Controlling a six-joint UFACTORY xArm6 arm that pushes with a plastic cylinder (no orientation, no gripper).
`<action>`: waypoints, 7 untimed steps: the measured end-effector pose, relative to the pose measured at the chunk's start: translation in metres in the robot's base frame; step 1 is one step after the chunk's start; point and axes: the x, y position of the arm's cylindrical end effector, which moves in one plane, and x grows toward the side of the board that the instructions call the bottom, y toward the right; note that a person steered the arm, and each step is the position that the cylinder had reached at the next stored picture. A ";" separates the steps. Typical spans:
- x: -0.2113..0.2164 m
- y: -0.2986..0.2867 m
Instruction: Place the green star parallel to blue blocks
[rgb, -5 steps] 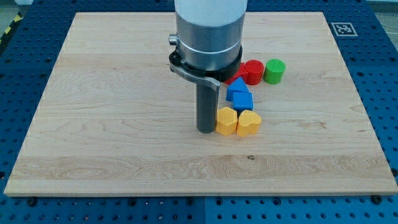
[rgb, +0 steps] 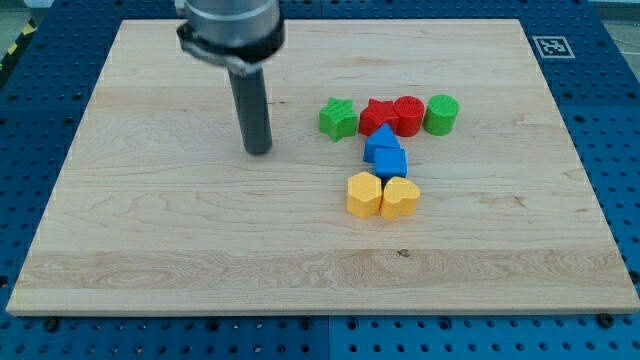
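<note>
The green star (rgb: 338, 118) lies on the wooden board, left of a red star (rgb: 376, 115) and up-left of two blue blocks (rgb: 385, 152) that sit one behind the other. My tip (rgb: 259, 150) rests on the board well to the left of the green star, with a clear gap between them. It touches no block.
A red cylinder (rgb: 408, 115) and a green cylinder (rgb: 441, 114) continue the row to the right of the red star. A yellow hexagon (rgb: 364, 194) and a yellow heart (rgb: 400, 198) sit just below the blue blocks. The board's edge (rgb: 320, 312) runs along the view's bottom.
My tip has moved up and to the left, away from the yellow hexagon. The green star, hidden behind the arm before, and the red star, partly hidden before, now show whole.
</note>
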 end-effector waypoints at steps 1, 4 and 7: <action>-0.078 -0.003; -0.074 0.120; -0.029 0.109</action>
